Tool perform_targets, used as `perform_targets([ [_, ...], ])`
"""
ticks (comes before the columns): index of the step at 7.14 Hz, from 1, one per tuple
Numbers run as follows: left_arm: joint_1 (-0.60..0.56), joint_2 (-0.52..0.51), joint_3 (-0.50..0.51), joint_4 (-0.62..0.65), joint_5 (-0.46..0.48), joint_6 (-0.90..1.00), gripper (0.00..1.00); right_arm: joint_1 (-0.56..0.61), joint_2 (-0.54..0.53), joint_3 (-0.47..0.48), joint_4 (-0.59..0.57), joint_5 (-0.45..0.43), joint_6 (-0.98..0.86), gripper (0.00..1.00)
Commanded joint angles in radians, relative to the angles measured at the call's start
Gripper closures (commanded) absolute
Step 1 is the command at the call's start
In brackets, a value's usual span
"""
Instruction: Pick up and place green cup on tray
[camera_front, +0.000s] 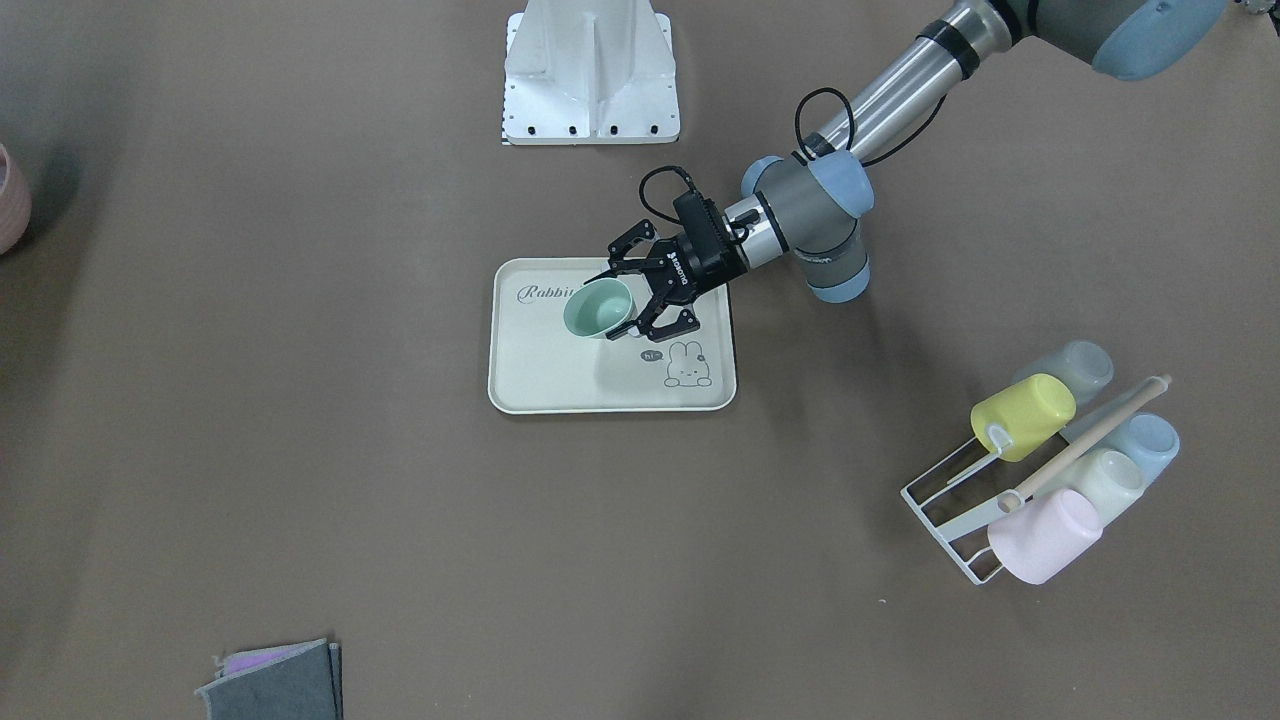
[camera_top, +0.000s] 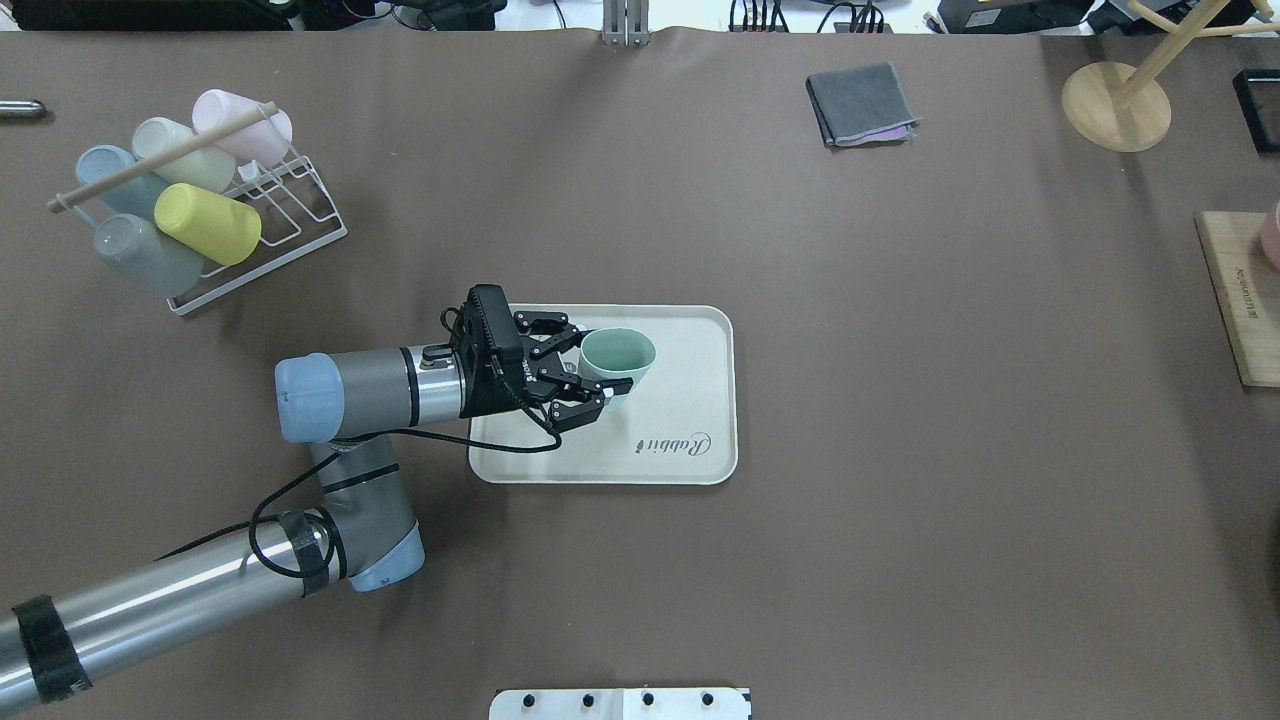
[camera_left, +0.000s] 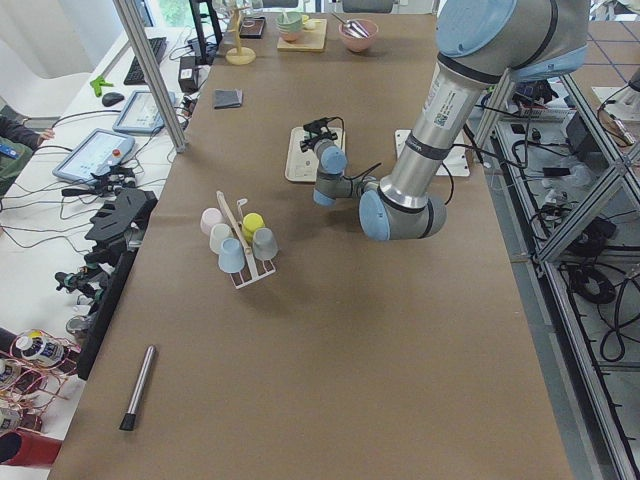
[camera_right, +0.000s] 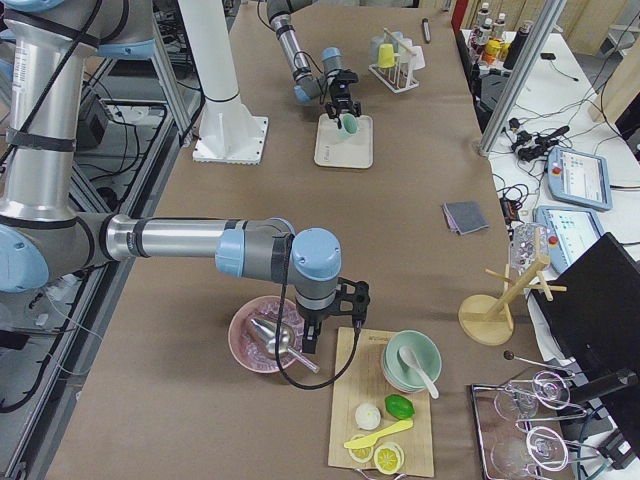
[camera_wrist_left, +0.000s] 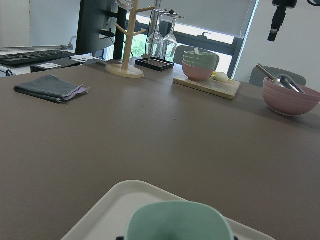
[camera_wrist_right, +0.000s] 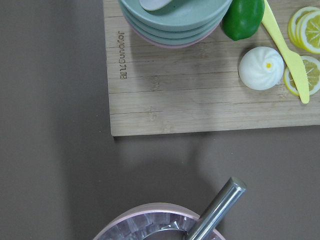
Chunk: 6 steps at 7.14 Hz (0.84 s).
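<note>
The left gripper (camera_top: 600, 366) has its black jaws spread wide, with the fingertips against opposite sides of the plain mint-green handleless plastic cup (camera_top: 618, 352). The cup leans with its mouth away from the wrist, over the cream rectangular raised-rim tray (camera_top: 700, 410). I cannot tell whether its base touches the tray. The left arm (camera_top: 370, 385) holds its wrist low and level, folded at the elbow. Far down the table, the right gripper (camera_right: 332, 328) hangs above a pink bowl (camera_right: 250, 350); it is fully open.

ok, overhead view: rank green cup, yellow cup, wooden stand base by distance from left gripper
1. green cup: in the left gripper, at the tray.
2. yellow cup: on the rack, far left.
3. wooden stand base: far right corner.
</note>
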<state>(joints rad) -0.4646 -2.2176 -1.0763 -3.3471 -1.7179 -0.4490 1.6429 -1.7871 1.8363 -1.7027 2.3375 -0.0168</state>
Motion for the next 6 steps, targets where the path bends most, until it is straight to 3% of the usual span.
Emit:
perform_targets([
  [1, -0.002, -0.001, -0.001, 0.015, 0.003, 0.030, 1.00, 0.000, 0.000, 0.000, 0.000, -0.001, 0.000, 0.00],
  [3, -0.006, -0.001, -0.002, 0.015, 0.004, 0.035, 0.97, 0.000, 0.000, 0.000, 0.000, -0.003, 0.000, 0.00],
  [4, -0.014, 0.001, -0.001, 0.015, 0.006, 0.102, 0.05, 0.000, 0.000, 0.000, 0.000, -0.003, 0.000, 0.00],
  [6, -0.029, 0.013, -0.004, 0.012, 0.004, 0.151, 0.01, 0.000, 0.000, 0.000, -0.002, -0.003, 0.000, 0.00],
])
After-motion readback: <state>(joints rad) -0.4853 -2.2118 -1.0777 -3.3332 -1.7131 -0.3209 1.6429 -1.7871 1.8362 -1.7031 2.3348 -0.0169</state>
